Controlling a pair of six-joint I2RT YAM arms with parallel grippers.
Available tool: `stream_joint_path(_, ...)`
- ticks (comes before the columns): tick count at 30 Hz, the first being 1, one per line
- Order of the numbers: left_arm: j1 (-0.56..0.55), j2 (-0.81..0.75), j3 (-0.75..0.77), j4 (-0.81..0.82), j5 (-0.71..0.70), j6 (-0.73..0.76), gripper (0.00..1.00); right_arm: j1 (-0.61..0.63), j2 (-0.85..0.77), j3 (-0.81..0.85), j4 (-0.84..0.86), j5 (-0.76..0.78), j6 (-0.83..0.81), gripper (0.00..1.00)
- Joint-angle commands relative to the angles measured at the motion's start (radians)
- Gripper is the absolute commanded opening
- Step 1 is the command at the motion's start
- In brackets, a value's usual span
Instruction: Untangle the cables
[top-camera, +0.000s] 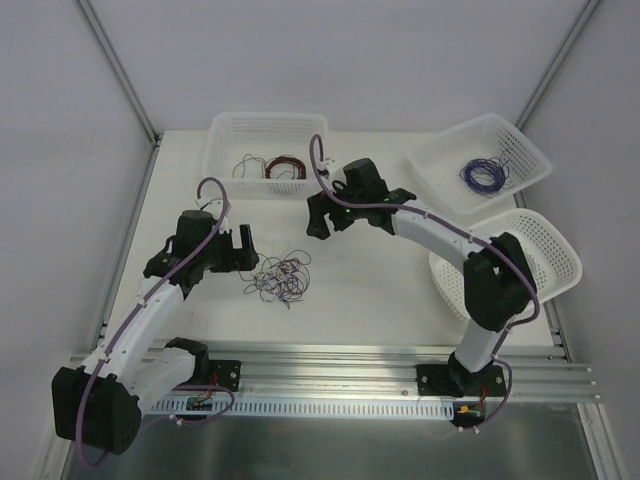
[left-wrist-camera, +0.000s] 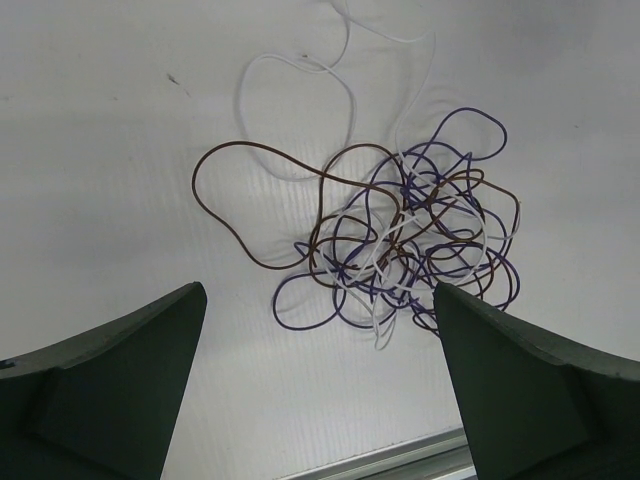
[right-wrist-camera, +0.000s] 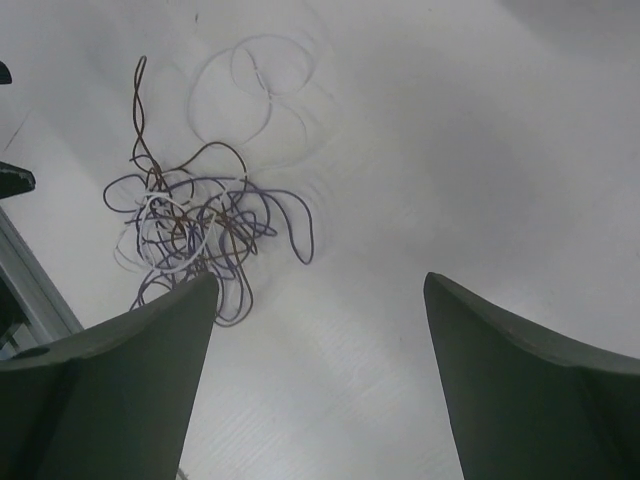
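White bench (top-camera: 380, 300) carries everything. Three baskets (top-camera: 216, 140) sit from 12 to 3 o'clock. Left arm (top-camera: 165, 290) reaches in from 7, right arm (top-camera: 440, 232) from 5. Left jaws are spread wide with nothing held; right jaws are also released and empty. Cables (top-camera: 280, 277) lie mid-bench, just beside the left jaws at their 4 o'clock, farther from the right jaws at their 7. Left is nearer, but right is already starting to close, so probably the first grab. No clear long axis, loosely 8-to-2. Hair-thin loops in purple, brown and white, knotted at the core, strays outside.
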Motion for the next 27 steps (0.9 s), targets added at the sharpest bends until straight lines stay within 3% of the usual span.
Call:
stream_joint_path(1,0.022,0.007,0.0,0.005,-0.009,-0.018,0.99,0.029,0.097,0.103,0.099,-0.076,-0.031,0.87)
stream_joint_path(8,0.034,0.034,0.005,0.005,0.03,-0.018,0.99,0.075,0.355,0.221,0.187,-0.1,0.026,0.71)
stream_joint_path(16,0.043,0.047,0.008,0.005,0.043,-0.018,0.99,0.109,0.501,0.313,0.239,-0.131,0.084,0.53)
stream_joint_path(18,0.046,0.052,0.008,0.005,0.046,-0.018,0.99,0.109,0.524,0.33,0.246,-0.134,0.093,0.46)
stream_joint_path(23,0.05,0.053,0.01,0.005,0.053,-0.016,0.99,0.109,0.488,0.311,0.25,-0.107,0.075,0.06)
stream_joint_path(24,0.051,0.052,0.008,0.005,0.054,-0.016,0.99,0.109,0.468,0.292,0.243,-0.099,0.063,0.02)
stream_joint_path(27,0.054,0.053,0.011,0.007,0.059,-0.015,0.99,0.108,0.379,0.268,0.219,-0.062,0.015,0.01)
